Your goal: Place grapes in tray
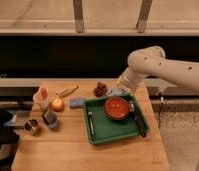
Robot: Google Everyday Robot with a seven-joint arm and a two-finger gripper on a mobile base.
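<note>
The claw (116, 91), part open and empty, hung just right of the bumpy dark reddish-purple grape cluster (100, 89) lying on the wooden bench (58, 150) behind the shallow green rectangular plastic tray (110, 131), indicating the approach step, with closure on the cluster apparently required next.

My claw (116, 91) hangs well up near the far side of the worktop (63, 150), just right of the grapes (100, 89) and just behind the green tray (104, 134). Grapes sit on the wood, outside the tray. A red bowl (117, 107) sits in the tray's far half, and the apple (57, 104) is way off left.
</note>
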